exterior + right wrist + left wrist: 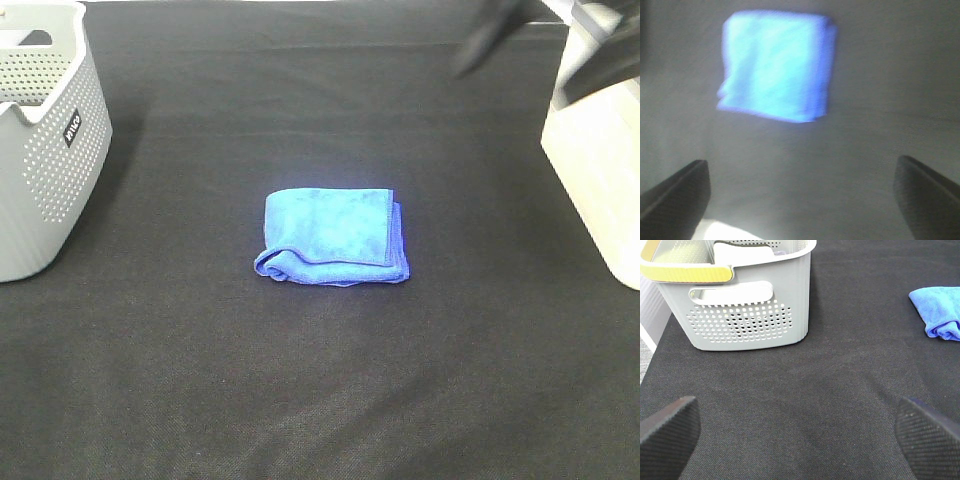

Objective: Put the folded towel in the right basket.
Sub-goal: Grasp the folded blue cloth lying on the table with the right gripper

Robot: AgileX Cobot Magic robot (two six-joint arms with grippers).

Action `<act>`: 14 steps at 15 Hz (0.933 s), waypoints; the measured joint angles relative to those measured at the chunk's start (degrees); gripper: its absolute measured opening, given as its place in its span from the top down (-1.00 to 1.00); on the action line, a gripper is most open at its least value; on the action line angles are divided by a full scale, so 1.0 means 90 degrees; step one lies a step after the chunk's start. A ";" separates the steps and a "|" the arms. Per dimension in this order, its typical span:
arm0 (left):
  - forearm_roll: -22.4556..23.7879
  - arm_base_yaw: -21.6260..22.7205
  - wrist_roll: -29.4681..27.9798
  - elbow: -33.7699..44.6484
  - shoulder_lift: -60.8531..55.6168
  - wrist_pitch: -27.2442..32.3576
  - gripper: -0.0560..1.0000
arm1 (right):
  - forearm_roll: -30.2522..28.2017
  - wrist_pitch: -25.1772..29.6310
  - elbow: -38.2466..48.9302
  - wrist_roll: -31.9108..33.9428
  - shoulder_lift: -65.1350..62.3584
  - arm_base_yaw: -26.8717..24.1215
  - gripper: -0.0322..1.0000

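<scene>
The folded blue towel (pixel 330 235) lies flat on the black cloth in the middle of the table. It also shows at the edge of the left wrist view (pixel 940 312) and, blurred, in the right wrist view (pixel 775 65). The right basket (pixel 600 180) is cream and stands at the right edge, only partly in view. My right gripper (pixel 800 167) is open and empty, above the table and away from the towel. My right arm (pixel 490 35) is a dark blur at the far right. My left gripper (pixel 797 405) is open and empty, well above the cloth near the left basket.
A grey perforated basket (pixel 50 150) stands at the far left; the left wrist view shows it (pixel 755 315) close by, with a yellow and a white item inside. Black cloth (pixel 320 400) covers the table.
</scene>
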 joint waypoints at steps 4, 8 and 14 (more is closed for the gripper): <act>0.0006 0.0000 0.0000 0.0000 0.0000 0.0000 -0.98 | 0.0547 -0.0509 0.0000 -0.0070 0.1331 0.0363 -0.91; 0.0006 0.0000 0.0000 0.0000 0.0000 0.0000 -0.98 | 0.0547 -0.1203 -0.0019 -0.0286 0.2184 0.0363 -0.91; 0.0006 0.0000 0.0000 0.0000 0.0000 0.0000 -0.98 | 0.0999 -0.2133 -0.0306 -0.0299 0.3164 0.0363 -0.91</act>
